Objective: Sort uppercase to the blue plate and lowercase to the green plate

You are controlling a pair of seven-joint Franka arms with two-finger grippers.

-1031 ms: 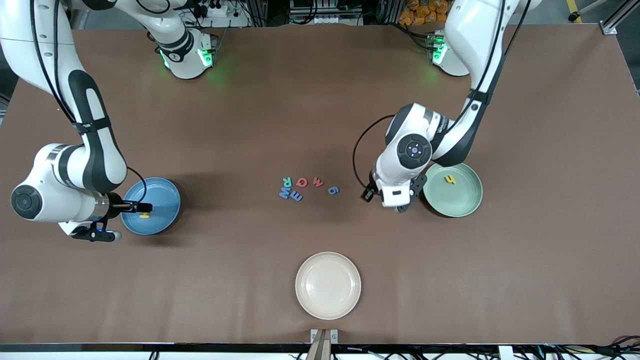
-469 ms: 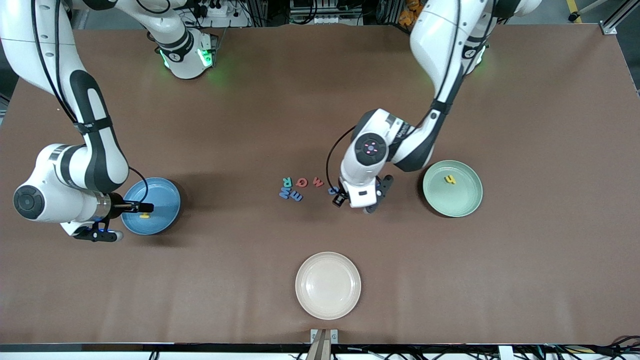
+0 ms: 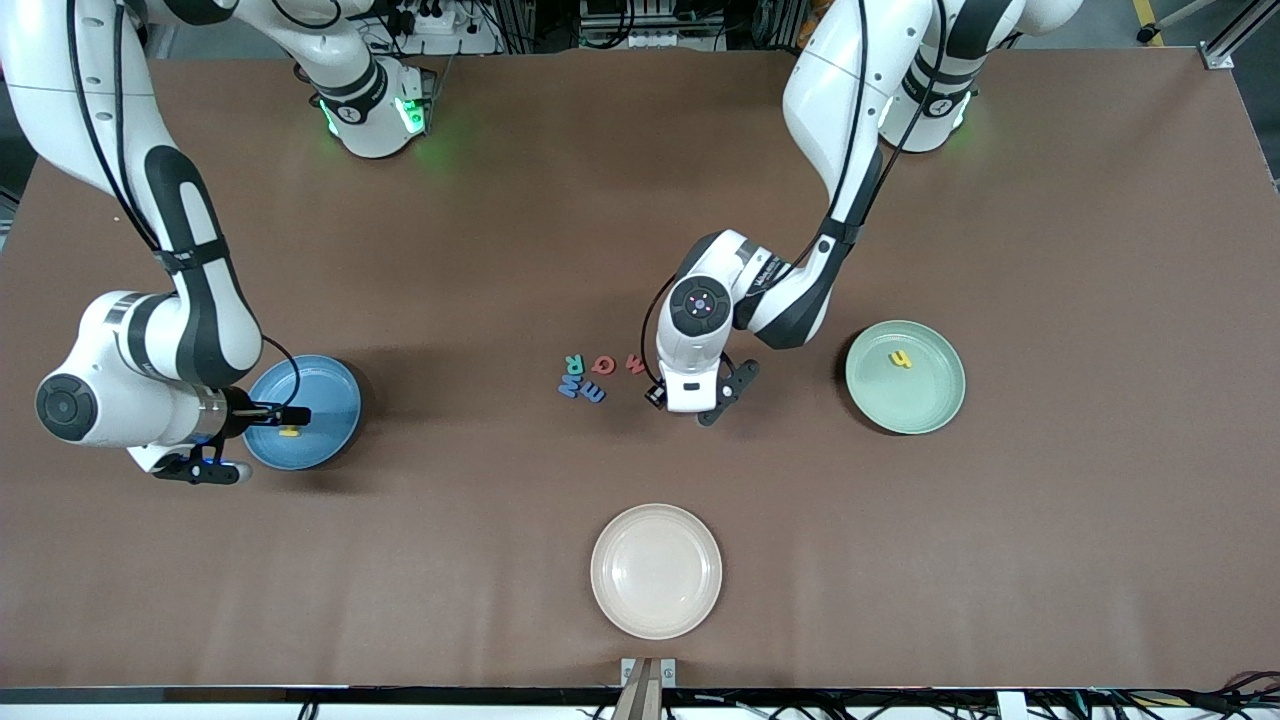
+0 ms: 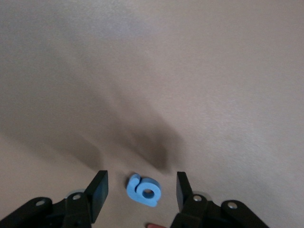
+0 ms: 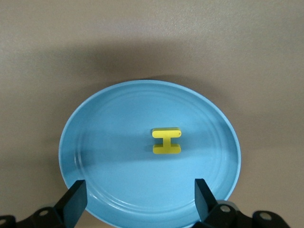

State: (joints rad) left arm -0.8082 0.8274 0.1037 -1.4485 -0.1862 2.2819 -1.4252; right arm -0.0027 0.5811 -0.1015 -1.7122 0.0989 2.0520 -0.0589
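My left gripper (image 3: 686, 400) (image 4: 141, 183) hangs open over the blue g (image 4: 145, 190), a lowercase piece lying flat on the table between the jaws and touching neither; the front view hides it under the hand. Beside it toward the right arm's end lie red w/m (image 3: 636, 363), red Q (image 3: 603, 365), green R (image 3: 573, 363), the larger blue M/W (image 3: 570, 385) and the small blue m (image 3: 592, 393). Yellow h (image 3: 900, 359) rests in the green plate (image 3: 930, 405). My right gripper (image 3: 250, 440) (image 5: 140, 190) stands open and empty over the blue plate's (image 3: 330, 385) (image 5: 95, 109) edge; uppercase yellow H (image 3: 290, 431) (image 5: 166, 141) lies in it.
A cream-white plate (image 3: 655, 600) sits nearer the front camera than the letters, mid-table. Bare brown tabletop surrounds the plates and the letter cluster.
The left arm has swung from beside the green plate toward the letters and now hangs over the blue g. The right arm has barely shifted.
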